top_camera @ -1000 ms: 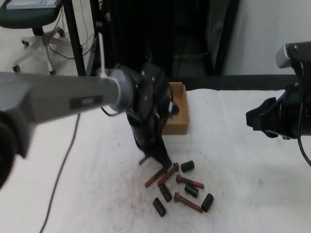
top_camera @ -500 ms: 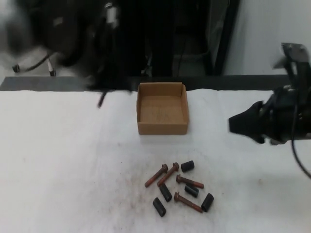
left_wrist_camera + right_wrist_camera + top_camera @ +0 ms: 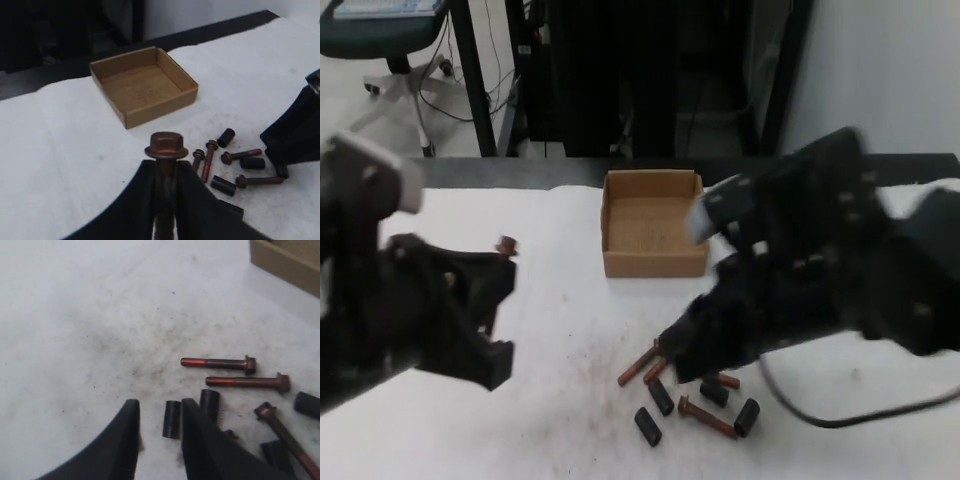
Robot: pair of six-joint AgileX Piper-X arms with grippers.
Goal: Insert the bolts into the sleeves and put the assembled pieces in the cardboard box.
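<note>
My left gripper (image 3: 165, 172) is shut on a rusty bolt (image 3: 165, 147) whose head sticks up past the fingers. In the high view that bolt (image 3: 506, 245) is held above the left side of the table, well clear of the pile. Loose bolts (image 3: 707, 417) and black sleeves (image 3: 647, 426) lie in a heap in front of the cardboard box (image 3: 654, 262). My right gripper (image 3: 160, 407) is open and low over the heap. A short black sleeve (image 3: 172, 418) lies on the cloth below the gap between its fingers. Two bolts (image 3: 218, 362) lie side by side just beyond.
The box (image 3: 150, 107) is open-topped with nothing inside it. The right arm's dark body (image 3: 820, 270) hangs over the right half of the heap and hides part of it. White cloth (image 3: 560, 400) covers the table. An office chair (image 3: 390, 40) stands off the table's far left.
The left arm rose off the heap with a bolt and swung back to the left. The right arm came in from the right edge and dropped over the heap.
</note>
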